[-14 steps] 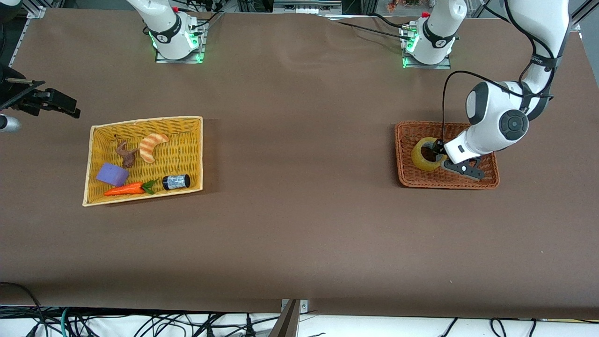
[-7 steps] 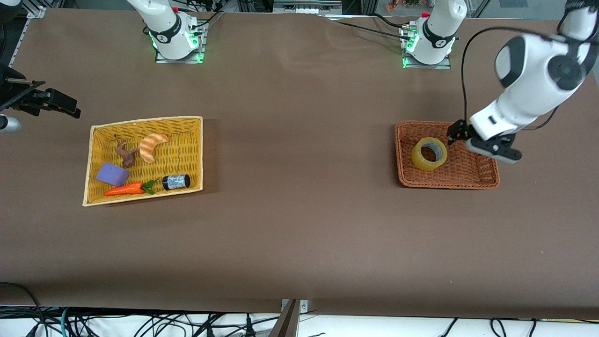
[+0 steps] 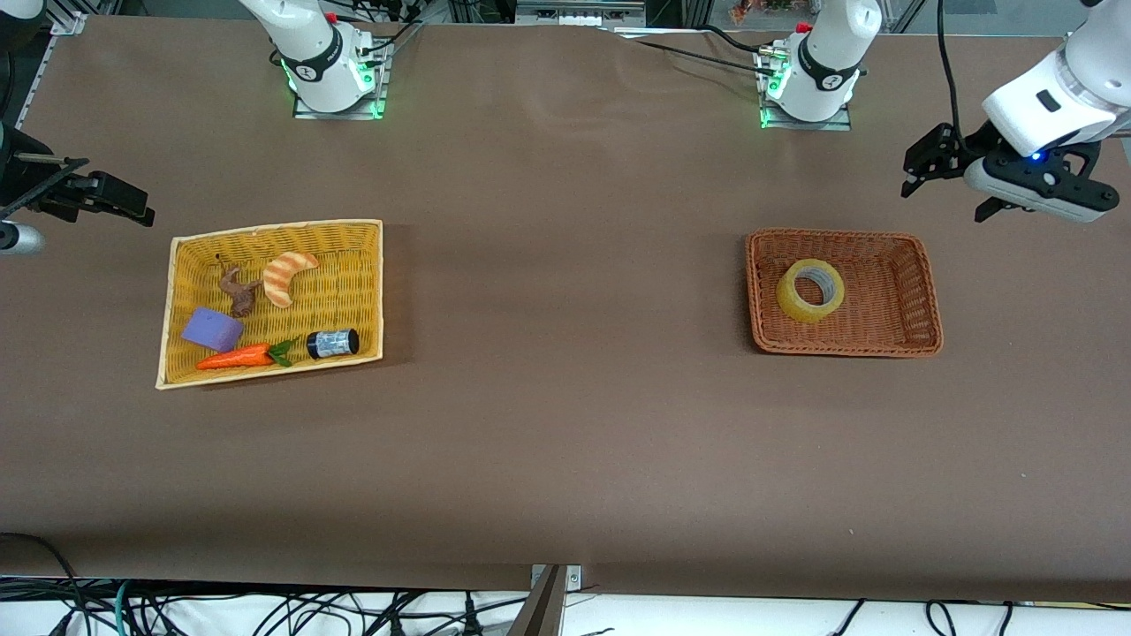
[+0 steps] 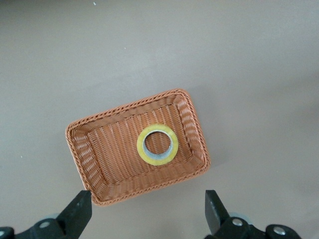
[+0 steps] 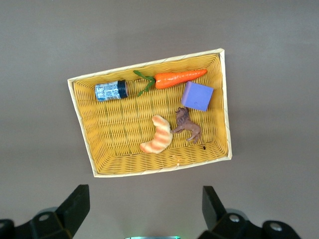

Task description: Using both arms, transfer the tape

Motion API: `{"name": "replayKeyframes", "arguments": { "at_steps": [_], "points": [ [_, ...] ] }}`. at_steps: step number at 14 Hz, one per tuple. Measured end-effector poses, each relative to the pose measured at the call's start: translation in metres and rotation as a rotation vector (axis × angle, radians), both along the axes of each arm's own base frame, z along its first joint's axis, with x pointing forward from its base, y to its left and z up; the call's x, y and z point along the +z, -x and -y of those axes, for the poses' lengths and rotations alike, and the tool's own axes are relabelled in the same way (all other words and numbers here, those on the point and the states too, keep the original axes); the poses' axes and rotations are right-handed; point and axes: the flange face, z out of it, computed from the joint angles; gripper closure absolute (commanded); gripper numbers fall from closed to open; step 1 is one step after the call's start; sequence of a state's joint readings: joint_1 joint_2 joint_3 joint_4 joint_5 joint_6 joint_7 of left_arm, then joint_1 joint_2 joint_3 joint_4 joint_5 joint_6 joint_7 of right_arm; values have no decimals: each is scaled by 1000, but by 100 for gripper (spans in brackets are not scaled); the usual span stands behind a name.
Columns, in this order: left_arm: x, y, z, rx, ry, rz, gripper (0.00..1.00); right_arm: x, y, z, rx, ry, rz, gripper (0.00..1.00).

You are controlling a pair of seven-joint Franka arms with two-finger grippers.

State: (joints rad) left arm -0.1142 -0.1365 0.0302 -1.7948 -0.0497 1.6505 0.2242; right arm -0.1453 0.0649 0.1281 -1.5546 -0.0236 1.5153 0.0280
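Note:
The tape (image 3: pixel 789 296), a yellowish roll with a grey core, lies flat in the brown wicker basket (image 3: pixel 884 349) toward the left arm's end of the table. It also shows in the left wrist view (image 4: pixel 158 162), inside that basket (image 4: pixel 114 164). My left gripper (image 3: pixel 944 196) is open and empty, high over bare table beside the basket; its jaws (image 4: pixel 147 199) stand wide apart. My right gripper (image 3: pixel 141 210) is open and empty over the table's edge at the right arm's end, beside the yellow basket; its jaws (image 5: pixel 145 193) are wide apart too.
The yellow basket (image 3: pixel 265 226) holds an orange-striped crescent toy (image 3: pixel 287 274), a brown figure (image 3: pixel 237 291), a purple block (image 3: pixel 212 329), a carrot (image 3: pixel 234 357) and a black-capped cylinder (image 3: pixel 333 343). It also shows in the right wrist view (image 5: pixel 149 64).
My left gripper has left the tape in the brown basket, risen and swung away toward the left arm's end. The tape lies where it was. The right arm has hardly moved.

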Motion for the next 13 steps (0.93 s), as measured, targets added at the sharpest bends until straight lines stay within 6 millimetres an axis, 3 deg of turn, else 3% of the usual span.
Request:
{"name": "replayKeyframes", "arguments": {
  "at_steps": [3, 6, 13],
  "points": [
    [11, -23, 4, 113, -13, -66, 0, 0, 0, 0, 0, 0, 1, 0],
    [2, -43, 9, 174, -23, -94, 0, 0, 0, 0, 0, 0, 2, 0],
    [1, -45, -1, 205, -26, -106, 0, 0, -1, 0, 0, 0, 2, 0]
  ]
}}
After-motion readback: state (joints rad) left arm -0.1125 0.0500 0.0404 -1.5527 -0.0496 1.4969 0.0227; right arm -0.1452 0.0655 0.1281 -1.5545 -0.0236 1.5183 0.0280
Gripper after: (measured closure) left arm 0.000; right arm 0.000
